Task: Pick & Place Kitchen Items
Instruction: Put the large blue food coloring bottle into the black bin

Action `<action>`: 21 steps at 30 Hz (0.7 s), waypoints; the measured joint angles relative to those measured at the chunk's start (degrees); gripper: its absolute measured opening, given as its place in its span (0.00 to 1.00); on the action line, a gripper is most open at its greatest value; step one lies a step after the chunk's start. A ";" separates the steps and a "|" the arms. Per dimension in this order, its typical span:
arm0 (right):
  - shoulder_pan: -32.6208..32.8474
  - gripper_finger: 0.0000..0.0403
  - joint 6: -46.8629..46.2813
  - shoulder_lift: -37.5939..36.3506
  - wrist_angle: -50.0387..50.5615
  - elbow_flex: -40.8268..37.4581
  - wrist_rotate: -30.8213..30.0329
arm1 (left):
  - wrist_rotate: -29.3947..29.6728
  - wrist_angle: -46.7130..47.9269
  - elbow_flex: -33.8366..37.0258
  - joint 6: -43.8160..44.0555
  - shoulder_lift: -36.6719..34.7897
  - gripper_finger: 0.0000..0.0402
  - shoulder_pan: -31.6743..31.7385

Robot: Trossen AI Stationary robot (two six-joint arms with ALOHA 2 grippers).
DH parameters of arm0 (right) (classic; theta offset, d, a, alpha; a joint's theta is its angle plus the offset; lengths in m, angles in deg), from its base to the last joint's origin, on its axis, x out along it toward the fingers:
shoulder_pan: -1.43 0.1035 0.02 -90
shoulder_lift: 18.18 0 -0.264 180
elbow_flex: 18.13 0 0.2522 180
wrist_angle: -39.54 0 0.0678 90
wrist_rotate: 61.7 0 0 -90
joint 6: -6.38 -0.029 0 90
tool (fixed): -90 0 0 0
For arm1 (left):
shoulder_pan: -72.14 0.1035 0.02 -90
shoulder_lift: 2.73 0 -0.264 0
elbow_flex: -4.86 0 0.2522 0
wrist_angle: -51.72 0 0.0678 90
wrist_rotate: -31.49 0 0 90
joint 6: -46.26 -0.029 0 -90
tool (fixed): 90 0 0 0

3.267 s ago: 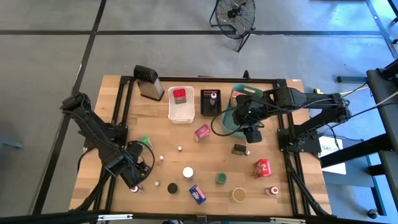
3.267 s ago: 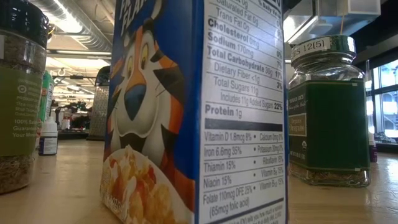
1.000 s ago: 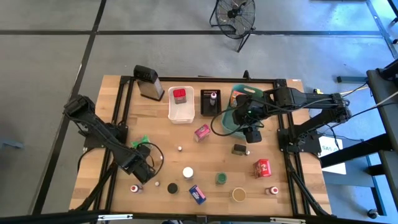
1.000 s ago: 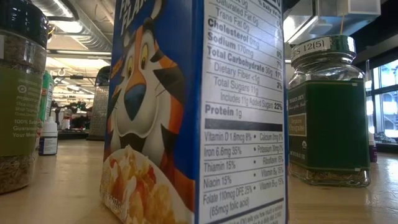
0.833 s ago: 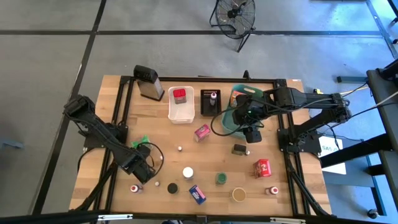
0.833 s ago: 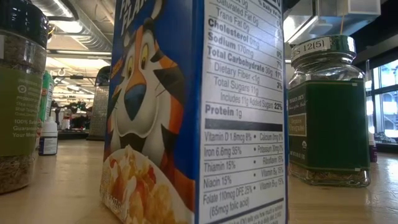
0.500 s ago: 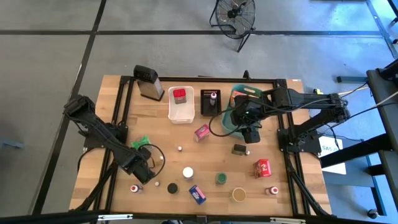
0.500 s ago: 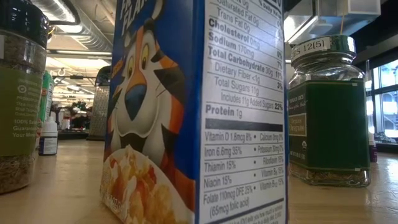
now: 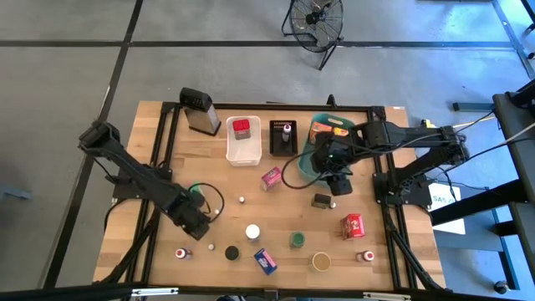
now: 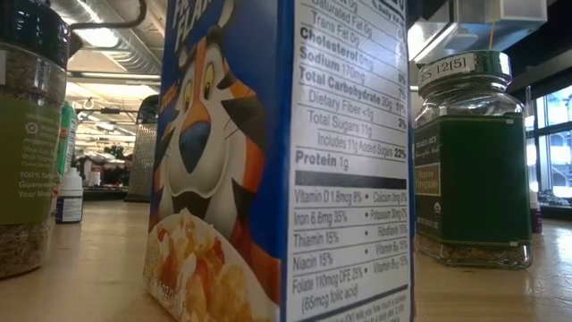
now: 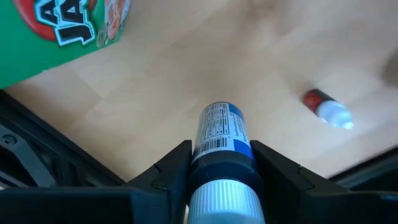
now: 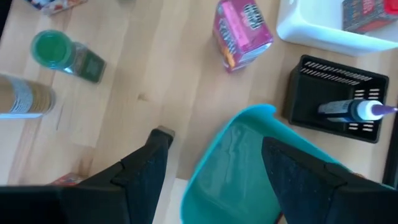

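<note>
I am working over a wooden table. Along its far edge are standing a grater, a white bin with a red box in it, a black tray holding a capped bottle, and a teal basket. My right gripper is hanging over the near rim of the basket with its fingers spread and nothing between them; a pink box is lying just beside the basket. My left gripper is hovering near the table's left front, its fingers clamping the sides of a small white-capped bottle with a blue label. A green packet is lying close by, and a tiny red-capped bottle is lying on the wood a little farther off. Toward the front are sitting a blue cereal box, a green-lidded jar, a red box and a round open jar
</note>
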 joint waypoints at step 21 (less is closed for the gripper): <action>10.98 0.66 -1.03 0.00 -0.92 0.00 -0.11 | 15.85 -1.67 -6.01 -20.22 -15.11 0.35 7.56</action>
